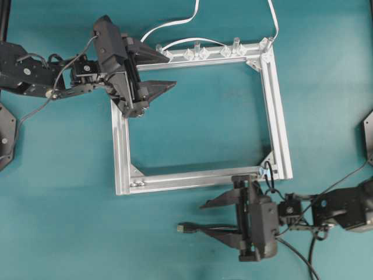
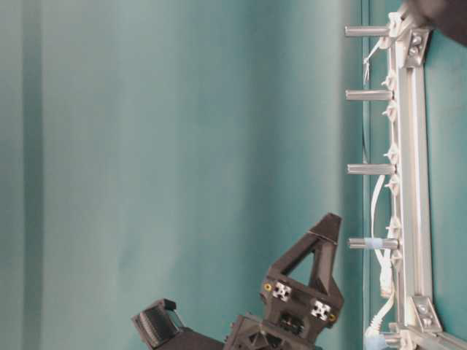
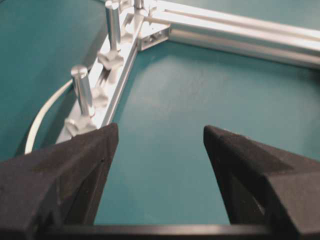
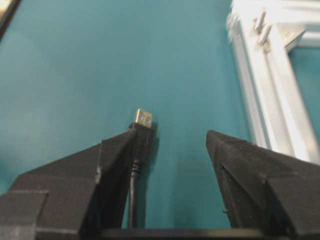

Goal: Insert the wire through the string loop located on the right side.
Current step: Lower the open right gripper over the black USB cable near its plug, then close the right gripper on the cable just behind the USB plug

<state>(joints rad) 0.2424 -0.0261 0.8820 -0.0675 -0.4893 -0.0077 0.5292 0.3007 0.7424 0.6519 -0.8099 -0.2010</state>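
The loop [image 1: 268, 175] is a faint dark curl at the frame's [image 1: 119, 146] near right corner, hard to make out. The wire [image 1: 201, 228] lies on the matte teal worktop [image 1: 198, 122], its plug beside one finger of the right gripper [image 1: 201, 217]; jaws spread, pinching nothing. The left gripper [image 1: 169, 71] hangs spread over the frame's far left corner, beside white cable [image 1: 175, 23].

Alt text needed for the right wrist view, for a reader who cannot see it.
The open right gripper frames the wire, whose plug lies beside one finger with its metallic tip pointing away over the teal table. A corner of the aluminium frame lies alongside.
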